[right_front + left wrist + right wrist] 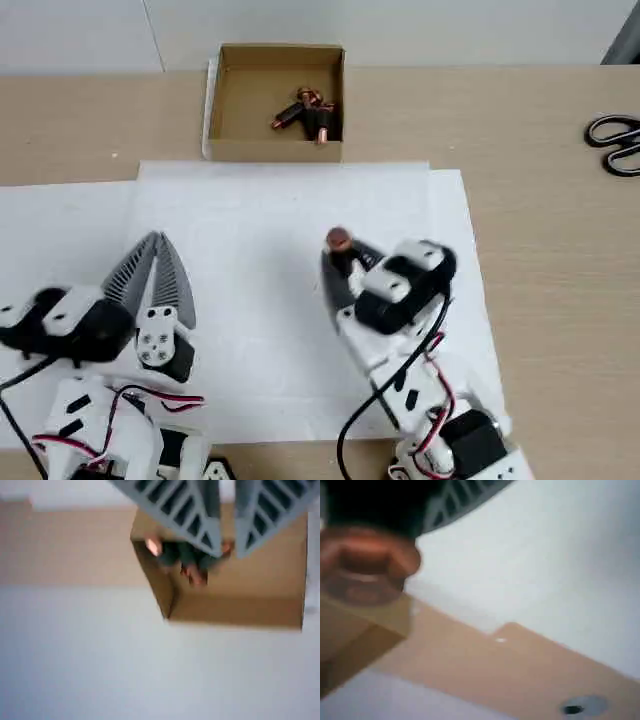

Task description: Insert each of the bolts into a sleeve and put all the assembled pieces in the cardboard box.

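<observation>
The right arm is leaning out over the white sheet (260, 300), with the blocky white-and-black motor housing at its wrist facing up. The right gripper (340, 265) is pinching a dark sleeve (347, 260) with a bolt (338, 238) standing in it, and the rounded copper head is poking up above the fingertips. In the right wrist view that bolt (367, 562) is looming large: glossy, coppery, flat-sided under a domed top, with the dark sleeve against it on one side.

The left arm is sitting low and folded at the near-left part of the sheet, and the left gripper (157, 240) is pointing toward the cardboard box (275, 150). Its grey fingers (130, 270) are slotted like ribs and are tapering to a point. They are closing down to a thin slit and gripping nothing. In the left wrist view the left gripper (227, 550) is hanging in front of the cardboard box (225, 605).

The box is an open-topped square of plain brown card, resting on the pale wood-grain counter (520, 110) right at the far edge of the sheet. Inside it, a small heap of assembled pieces (308, 112) — dark sleeves with copper ends — is lying toward one side wall. Black-handled scissors (615, 145) are lying at the counter's far right, well apart from everything else.
</observation>
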Controlling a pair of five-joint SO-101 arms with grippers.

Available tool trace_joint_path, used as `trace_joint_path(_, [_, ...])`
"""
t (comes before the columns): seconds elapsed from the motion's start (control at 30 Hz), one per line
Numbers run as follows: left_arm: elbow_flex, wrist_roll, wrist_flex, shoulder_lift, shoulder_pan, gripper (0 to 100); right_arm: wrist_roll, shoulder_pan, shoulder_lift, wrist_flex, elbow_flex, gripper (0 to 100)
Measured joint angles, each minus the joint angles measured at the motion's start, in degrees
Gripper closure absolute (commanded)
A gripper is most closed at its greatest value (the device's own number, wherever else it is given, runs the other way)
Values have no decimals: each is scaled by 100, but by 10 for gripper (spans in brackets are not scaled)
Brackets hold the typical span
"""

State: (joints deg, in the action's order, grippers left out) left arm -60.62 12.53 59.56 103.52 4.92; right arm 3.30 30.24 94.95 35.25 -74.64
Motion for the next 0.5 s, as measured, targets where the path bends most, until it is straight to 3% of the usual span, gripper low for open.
trace_joint_path(0.13, [0, -9, 571, 0, 0, 993, 615, -501, -1196, -9, 1090, 995])
trace_joint_path(0.3, [-413, 132, 607, 0, 0, 993, 1134, -1011, -3015, -79, 2655, 995])
trace_joint_path(0.5, [-1407, 404, 440, 0, -668, 993, 1240, -1275, -4835, -554, 4290, 995])
